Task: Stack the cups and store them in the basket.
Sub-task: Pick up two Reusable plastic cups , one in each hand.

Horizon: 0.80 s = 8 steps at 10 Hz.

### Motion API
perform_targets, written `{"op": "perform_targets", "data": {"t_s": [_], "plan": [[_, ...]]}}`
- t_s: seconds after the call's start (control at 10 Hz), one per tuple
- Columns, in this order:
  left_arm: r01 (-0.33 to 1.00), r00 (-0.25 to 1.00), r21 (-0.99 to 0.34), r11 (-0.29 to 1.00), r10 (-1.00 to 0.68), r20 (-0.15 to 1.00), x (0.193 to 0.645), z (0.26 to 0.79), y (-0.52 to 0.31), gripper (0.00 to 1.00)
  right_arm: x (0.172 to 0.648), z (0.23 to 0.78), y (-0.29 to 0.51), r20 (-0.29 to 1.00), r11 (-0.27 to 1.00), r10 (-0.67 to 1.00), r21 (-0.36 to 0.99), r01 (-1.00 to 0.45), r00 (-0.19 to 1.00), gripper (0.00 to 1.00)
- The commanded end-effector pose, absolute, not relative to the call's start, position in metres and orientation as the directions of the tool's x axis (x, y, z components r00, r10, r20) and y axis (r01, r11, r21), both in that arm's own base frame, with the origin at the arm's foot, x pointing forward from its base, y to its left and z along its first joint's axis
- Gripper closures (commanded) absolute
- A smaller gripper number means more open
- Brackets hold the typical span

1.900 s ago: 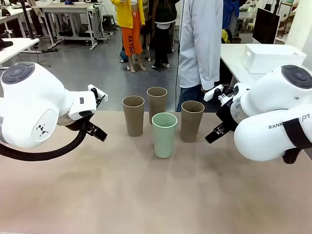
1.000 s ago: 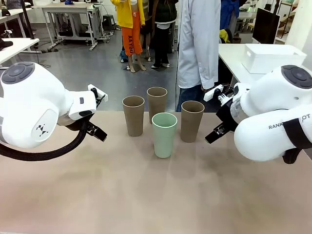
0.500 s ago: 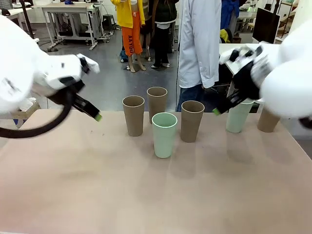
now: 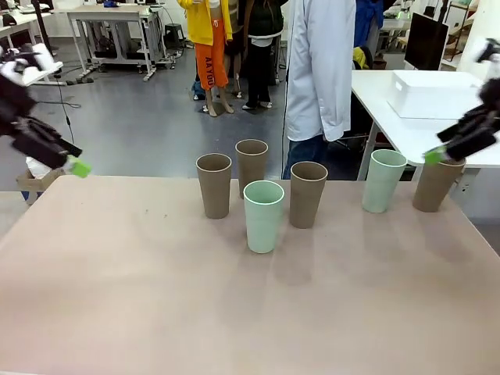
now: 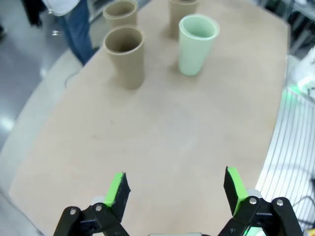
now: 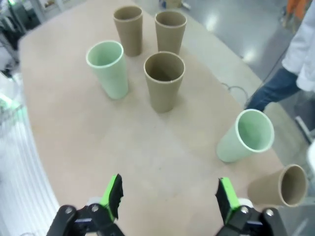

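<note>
Grey-brown and mint cups (image 4: 264,215) stand upright, unstacked, ahead of the left claw (image 5: 176,189) and right claw (image 6: 168,194). Both claws gape wide, holding nothing. The white basket (image 4: 433,92) sits on a side table (image 4: 379,90) beyond the right claw.

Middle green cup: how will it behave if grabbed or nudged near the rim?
Likely tips before sliding: the green cup is tall, its base narrower than its mouth. It looks empty, so probably light. Matte sides should grip decently, though the taper might let it slip.
</note>
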<state>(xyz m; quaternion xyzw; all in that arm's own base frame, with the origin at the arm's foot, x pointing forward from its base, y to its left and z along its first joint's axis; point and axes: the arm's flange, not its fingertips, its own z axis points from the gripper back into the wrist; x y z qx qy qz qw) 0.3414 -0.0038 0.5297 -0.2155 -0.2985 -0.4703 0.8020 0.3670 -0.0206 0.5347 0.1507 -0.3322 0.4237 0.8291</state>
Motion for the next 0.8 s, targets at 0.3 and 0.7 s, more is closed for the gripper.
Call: {"op": "perform_targets", "data": {"t_s": [0.3,0.7], "plan": [[0.950,0.129,0.022,0.312,-0.453,0.882,0.309,0.486,0.079,0.00,0.338,0.501,-0.126,0.856,0.469,0.470,-0.036,-0.883,0.215,0.00],[0.922,0.103,0.068,0.382,-0.409,0.907,0.304,0.487,0.077,0.00,0.328,0.502,-0.144,0.899,0.455,0.404,-0.040,-0.890,0.166,0.00]]}}
